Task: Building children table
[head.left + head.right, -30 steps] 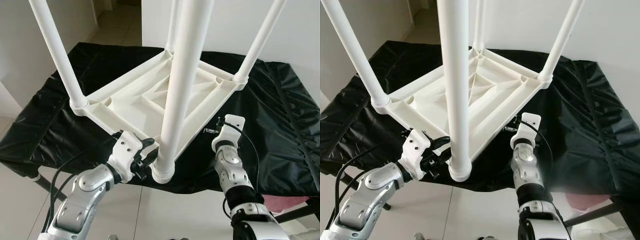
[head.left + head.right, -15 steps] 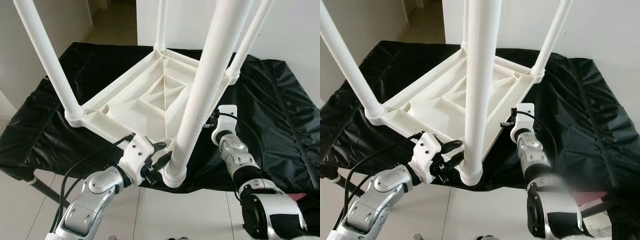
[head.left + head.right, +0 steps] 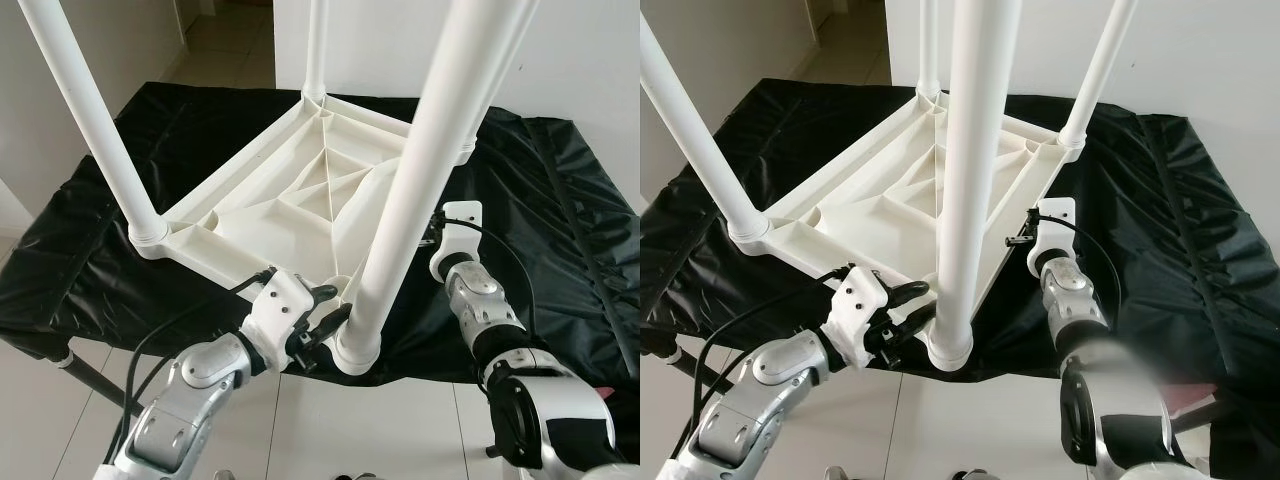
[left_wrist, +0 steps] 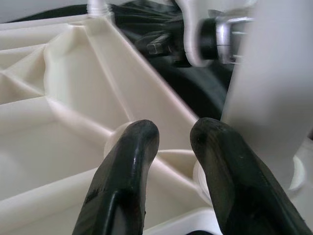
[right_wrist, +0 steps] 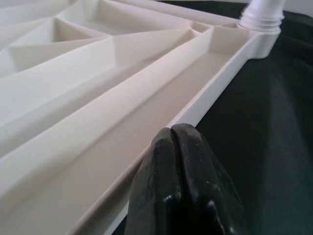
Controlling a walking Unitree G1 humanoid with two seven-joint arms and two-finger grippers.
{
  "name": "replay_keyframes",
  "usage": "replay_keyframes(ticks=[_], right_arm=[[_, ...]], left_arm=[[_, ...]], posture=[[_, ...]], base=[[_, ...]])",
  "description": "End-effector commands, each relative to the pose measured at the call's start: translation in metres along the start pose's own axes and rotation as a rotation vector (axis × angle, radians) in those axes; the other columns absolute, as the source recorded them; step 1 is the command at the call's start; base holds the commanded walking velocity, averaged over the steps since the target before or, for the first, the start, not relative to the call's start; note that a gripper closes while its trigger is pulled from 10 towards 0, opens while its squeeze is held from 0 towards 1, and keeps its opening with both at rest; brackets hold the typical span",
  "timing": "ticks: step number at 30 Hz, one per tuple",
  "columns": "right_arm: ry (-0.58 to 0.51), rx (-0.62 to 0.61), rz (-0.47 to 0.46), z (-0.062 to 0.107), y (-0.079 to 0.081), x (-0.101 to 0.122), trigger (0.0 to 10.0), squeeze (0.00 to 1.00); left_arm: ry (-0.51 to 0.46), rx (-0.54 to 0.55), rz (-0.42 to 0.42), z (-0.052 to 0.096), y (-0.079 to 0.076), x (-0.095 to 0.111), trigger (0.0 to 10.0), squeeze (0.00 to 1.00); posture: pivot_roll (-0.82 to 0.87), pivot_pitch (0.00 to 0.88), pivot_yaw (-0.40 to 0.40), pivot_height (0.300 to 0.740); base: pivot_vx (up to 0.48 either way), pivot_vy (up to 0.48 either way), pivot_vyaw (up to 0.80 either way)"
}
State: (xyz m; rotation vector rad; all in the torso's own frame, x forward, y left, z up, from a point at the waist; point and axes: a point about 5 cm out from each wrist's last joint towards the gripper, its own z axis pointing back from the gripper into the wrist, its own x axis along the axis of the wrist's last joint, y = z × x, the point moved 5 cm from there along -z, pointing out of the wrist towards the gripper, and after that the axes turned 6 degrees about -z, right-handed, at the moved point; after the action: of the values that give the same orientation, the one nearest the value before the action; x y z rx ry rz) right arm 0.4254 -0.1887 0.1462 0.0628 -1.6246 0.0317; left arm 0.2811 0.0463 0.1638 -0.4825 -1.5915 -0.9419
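White plastic table (image 3: 290, 195) lies upside down on a black sheet (image 3: 560, 200), ribbed underside up, four white legs standing from its corners. It sits turned, one corner nearest the robot. Near leg (image 3: 410, 200) rises from that corner's socket (image 3: 355, 350), which hangs at or just past the sheet's near edge.

Left gripper (image 4: 173, 139) at the near corner, just left of the leg's base. Fingers (image 4: 132, 166) parted by a narrow gap, nothing held between them; the leg stands beside the right-hand finger, not inside the gap.

Right gripper (image 5: 181, 142) against the table's right rim, fingers pressed together, gripping nothing. It looks to be bracing or pushing the rim.

Risks, as judged:
- Near corner overhangs; a push from the right could slide the table off toward the robot.
- Slick sheet may let the table slide.
- Left fingers could knock the near leg askew in its socket.
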Motion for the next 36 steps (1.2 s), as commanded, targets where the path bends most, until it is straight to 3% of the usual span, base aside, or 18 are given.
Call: replay_keyframes(ticks=[1,3,8,9,10,11,12,13,14,15,18,21,23,26,29,36], right_arm=[[-0.012,0.013,-0.010,0.003,0.002,-0.002,10.0,0.00],[-0.064,0.067,-0.008,0.018,0.007,0.001,10.0,0.00],[-0.113,0.157,-0.014,0.049,0.012,0.005,10.0,0.01],[-0.119,0.172,-0.018,0.057,0.012,0.007,10.0,0.09],[-0.119,0.172,-0.018,0.057,0.012,0.007,10.0,0.09],[-0.122,0.180,-0.017,0.064,0.011,0.008,10.0,0.21],[-0.122,0.187,-0.017,0.070,0.010,0.009,10.0,0.22],[-0.120,0.212,-0.018,0.077,0.011,0.009,10.0,0.48],[-0.119,0.231,-0.019,0.083,0.012,0.010,10.0,0.48],[-0.115,0.275,-0.016,0.092,0.015,0.012,10.0,1.00],[-0.111,0.307,-0.014,0.098,0.017,0.013,10.0,1.00],[-0.101,0.430,0.005,0.118,0.021,0.022,10.0,1.00],[-0.097,0.468,0.006,0.122,0.022,0.027,10.0,1.00],[-0.046,0.586,0.032,0.133,0.026,0.033,10.0,1.00],[-0.030,0.611,0.046,0.135,0.027,0.034,10.0,1.00],[0.131,0.846,0.083,0.165,0.030,0.026,10.0,1.00]], left_arm=[[0.009,0.032,-0.022,0.003,0.008,-0.002,10.0,0.00],[0.008,0.048,-0.037,0.009,0.021,-0.001,10.0,0.00],[0.019,0.037,-0.061,0.014,0.030,-0.001,10.0,0.00],[0.029,0.039,-0.079,0.015,0.032,-0.002,10.0,0.00],[0.029,0.039,-0.079,0.015,0.032,-0.002,10.0,0.00],[0.037,0.040,-0.077,0.017,0.034,-0.003,10.0,0.00],[0.040,0.038,-0.071,0.018,0.036,-0.003,10.0,0.00],[0.035,0.027,-0.079,0.020,0.036,-0.002,10.0,0.00],[0.031,0.018,-0.086,0.021,0.036,-0.002,10.0,0.00],[0.044,-0.002,-0.098,0.024,0.036,-0.004,10.0,0.00],[0.054,-0.014,-0.106,0.026,0.035,-0.005,10.0,0.00],[0.130,-0.111,-0.192,0.035,0.029,-0.020,10.0,0.00],[0.139,-0.131,-0.198,0.037,0.028,-0.022,10.0,0.00],[0.143,-0.142,-0.205,0.039,0.034,-0.022,10.0,0.00],[0.143,-0.142,-0.209,0.040,0.037,-0.022,10.0,0.00],[0.177,-0.124,-0.264,0.047,0.050,-0.028,10.0,0.00]], posture=[[0.03,0.110,-0.024,0.740],[0.01,0.116,-0.017,0.740],[0.01,0.123,-0.011,0.740],[0.00,0.126,-0.010,0.740],[0.00,0.126,-0.010,0.740],[0.00,0.125,-0.010,0.740],[0.00,0.125,-0.010,0.740],[-0.01,0.126,-0.010,0.740],[-0.01,0.126,-0.010,0.740],[-0.01,0.125,-0.006,0.740],[-0.01,0.125,-0.006,0.740],[-0.02,0.122,0.007,0.740],[-0.02,0.120,0.008,0.740],[-0.02,0.117,0.011,0.740],[-0.02,0.116,0.011,0.740],[-0.02,0.113,0.008,0.740]], base=[[0.000,0.000,0.00],[0.000,0.000,0.00],[0.000,0.000,0.00],[0.000,0.000,0.00],[0.000,0.000,0.00],[0.000,0.000,0.00],[0.000,0.000,0.00],[0.000,0.000,0.00],[0.000,0.000,0.00],[0.000,0.000,0.00],[0.000,0.000,0.00],[0.000,0.000,0.00],[0.000,0.000,0.00],[0.000,0.000,0.00],[0.000,0.000,0.00],[0.000,0.000,0.00]])
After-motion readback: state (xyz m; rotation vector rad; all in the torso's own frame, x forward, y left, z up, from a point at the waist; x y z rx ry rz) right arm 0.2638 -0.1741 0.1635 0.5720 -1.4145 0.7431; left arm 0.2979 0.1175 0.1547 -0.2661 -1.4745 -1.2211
